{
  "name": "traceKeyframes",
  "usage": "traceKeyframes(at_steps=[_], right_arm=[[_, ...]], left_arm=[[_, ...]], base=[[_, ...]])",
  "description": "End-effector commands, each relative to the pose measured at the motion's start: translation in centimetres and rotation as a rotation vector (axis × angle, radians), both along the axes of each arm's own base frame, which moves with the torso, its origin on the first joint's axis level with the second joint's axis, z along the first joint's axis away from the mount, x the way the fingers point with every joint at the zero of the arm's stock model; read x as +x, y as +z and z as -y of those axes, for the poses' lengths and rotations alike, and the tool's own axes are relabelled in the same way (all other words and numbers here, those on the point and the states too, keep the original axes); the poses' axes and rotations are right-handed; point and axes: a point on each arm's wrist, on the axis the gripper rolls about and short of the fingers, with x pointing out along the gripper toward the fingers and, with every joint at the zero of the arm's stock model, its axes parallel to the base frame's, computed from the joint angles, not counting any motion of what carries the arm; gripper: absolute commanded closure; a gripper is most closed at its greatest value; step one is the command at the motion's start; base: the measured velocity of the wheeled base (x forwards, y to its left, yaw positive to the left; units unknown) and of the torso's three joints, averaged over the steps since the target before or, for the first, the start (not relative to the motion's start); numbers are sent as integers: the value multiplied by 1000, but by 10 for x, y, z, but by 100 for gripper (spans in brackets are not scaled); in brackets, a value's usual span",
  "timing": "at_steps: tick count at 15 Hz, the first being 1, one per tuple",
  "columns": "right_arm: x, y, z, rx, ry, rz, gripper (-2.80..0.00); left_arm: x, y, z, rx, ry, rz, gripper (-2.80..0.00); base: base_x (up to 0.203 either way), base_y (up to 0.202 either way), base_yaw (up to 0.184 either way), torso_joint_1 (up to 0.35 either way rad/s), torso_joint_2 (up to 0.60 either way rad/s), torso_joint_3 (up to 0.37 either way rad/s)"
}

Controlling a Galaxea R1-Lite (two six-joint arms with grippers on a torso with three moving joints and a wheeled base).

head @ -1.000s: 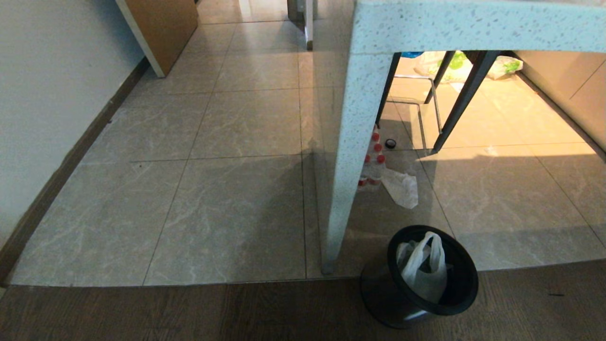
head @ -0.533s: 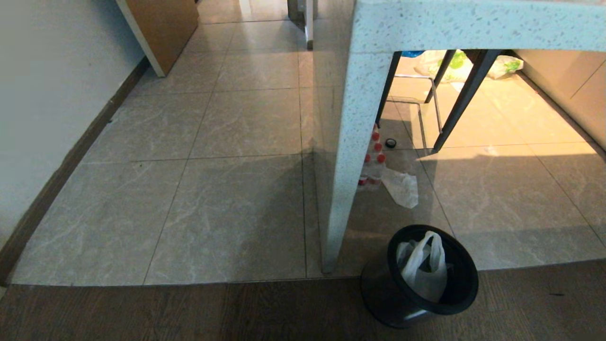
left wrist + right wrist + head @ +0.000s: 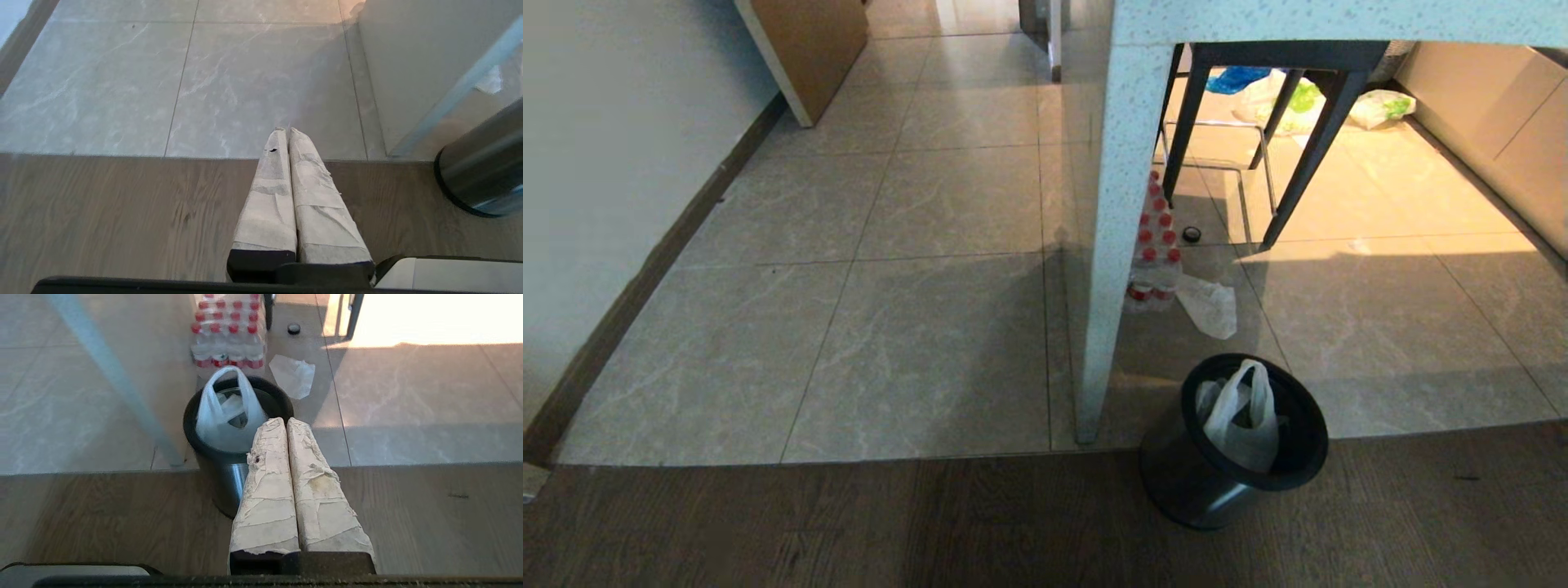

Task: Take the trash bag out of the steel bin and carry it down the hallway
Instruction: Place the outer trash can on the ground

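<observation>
The steel bin (image 3: 1217, 490) stands on the dark wood floor strip, just at the tile edge beside a table leg. Its black rim (image 3: 1311, 457) rings the white trash bag (image 3: 1241, 416), whose loop handles stick up above the rim. In the right wrist view the bin (image 3: 222, 477) and bag (image 3: 229, 420) lie just beyond my right gripper (image 3: 284, 420), whose tape-wrapped fingers are shut and empty. My left gripper (image 3: 286, 130) is shut too, hanging over the wood floor with the bin's wall (image 3: 482, 171) off to one side. Neither arm shows in the head view. The hallway tiles (image 3: 947, 204) run away ahead.
A speckled pale table leg (image 3: 1111, 245) rises right beside the bin. Behind it are a pack of red-capped bottles (image 3: 1152, 261), a small plain white bag (image 3: 1209, 306), a black cap (image 3: 1192, 234) and black frame legs (image 3: 1298, 163). A wall with dark skirting (image 3: 645, 278) runs along the left.
The whole head view has shifted: the camera moved, so the bin and table leg sit higher and look a little smaller. The bin and bag themselves have not moved.
</observation>
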Motion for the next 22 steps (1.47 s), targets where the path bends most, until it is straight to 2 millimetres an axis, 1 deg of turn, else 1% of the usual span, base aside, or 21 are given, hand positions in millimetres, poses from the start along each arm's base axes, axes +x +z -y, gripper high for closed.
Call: traceKeyframes(at_steps=[1,4,5,6,7,8,9,10,11,13,14,16,17,18,19,20,21,22], right_arm=[[3,-11,0,2,-1,-39,0],[3,-9,0,-5,1,-29,0],[-1,2,0,-6,6,2,0],[-5,16,0,-7,8,28,0],[-12,39,0,-7,8,50,0],[-19,66,0,-4,7,56,0],[-21,91,0,0,6,29,0],[-17,116,0,4,1,-32,0],[-8,133,0,7,-8,-115,0],[22,153,0,5,-18,-294,0],[38,159,0,2,-21,-371,0],[75,165,0,3,-31,-513,0],[94,163,0,-3,-46,-587,0],[111,157,1,-11,-75,-661,0],[127,146,0,-21,-104,-747,0],[136,132,0,-31,-114,-810,0],[144,113,0,-36,-112,-872,0],[159,93,-1,-37,-110,-912,0]], left_arm=[[0,0,0,-3,0,-1,0],[0,-1,0,-1,1,-2,0],[0,0,0,-1,0,-1,0],[0,0,0,-1,1,-1,0],[0,0,0,-1,0,-1,0],[0,0,0,-1,0,-1,0],[0,0,0,-1,1,-1,0],[0,0,0,-1,1,-1,0],[0,0,0,-1,0,-1,0],[0,0,0,-1,0,-1,0],[0,0,0,-1,0,-1,0],[0,-1,0,-1,1,-2,0],[0,-1,0,-1,0,-2,0],[0,0,0,-1,0,-1,0],[0,0,0,-1,0,-1,0],[0,0,0,-1,1,-1,0],[0,0,0,-1,1,-1,0],[0,0,0,-1,0,-1,0]], base=[[0,0,0,0,0,0],[0,0,0,0,0,0],[0,0,0,0,0,0],[0,0,0,0,0,0],[0,0,0,0,0,0],[0,0,0,0,0,0],[0,0,0,0,0,0],[0,0,0,0,0,0],[0,0,0,0,0,0],[0,0,0,0,0,0],[0,0,0,0,0,0],[0,0,0,0,0,0],[0,0,0,0,0,0],[0,0,0,0,0,0],[0,0,0,0,0,0],[0,0,0,0,0,0],[0,0,0,0,0,0],[0,0,0,0,0,0]])
